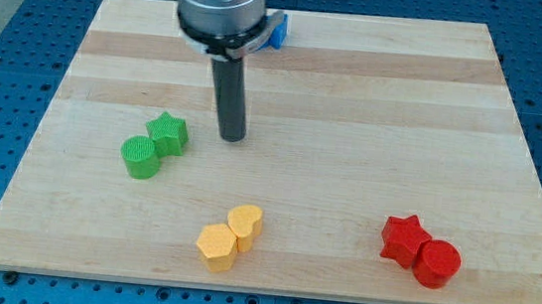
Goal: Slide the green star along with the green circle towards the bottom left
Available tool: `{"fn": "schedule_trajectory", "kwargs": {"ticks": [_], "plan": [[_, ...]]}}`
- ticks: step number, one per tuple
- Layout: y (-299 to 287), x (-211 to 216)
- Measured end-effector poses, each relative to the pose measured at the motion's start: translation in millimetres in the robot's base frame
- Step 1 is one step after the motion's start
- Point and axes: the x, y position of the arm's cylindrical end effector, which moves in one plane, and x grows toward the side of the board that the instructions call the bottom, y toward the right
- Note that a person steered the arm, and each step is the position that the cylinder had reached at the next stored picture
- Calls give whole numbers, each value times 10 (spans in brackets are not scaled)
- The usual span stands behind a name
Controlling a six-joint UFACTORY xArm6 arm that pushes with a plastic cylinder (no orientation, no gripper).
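my tip (231, 137) is a bare rod with no pincer on it, so it grasps nothing; it rests on the wooden board (355, 110) just to the view's right of the green star (169, 133), a little apart from it. the green circle (141, 156) touches the star on its lower left; the yellow heart (245, 223) and yellow hexagon (216, 247) sit touching each other below and to the right of the star; the red star (403, 239) and red circle (436, 264) lie well apart from it at lower right, and a blue block (278, 33), shape unclear, peeks out above and to its right, behind the arm.
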Motion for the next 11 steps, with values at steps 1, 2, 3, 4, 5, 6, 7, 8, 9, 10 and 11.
{"fn": "schedule_trajectory", "kwargs": {"ticks": [1,2,3,4,5,6,7,8,9,10,11], "plan": [[-213,0],[-481,-45],[-579,119],[-597,299],[-641,358],[-759,375],[-956,392],[-1064,496],[-1064,746],[-552,720],[441,330]]}}
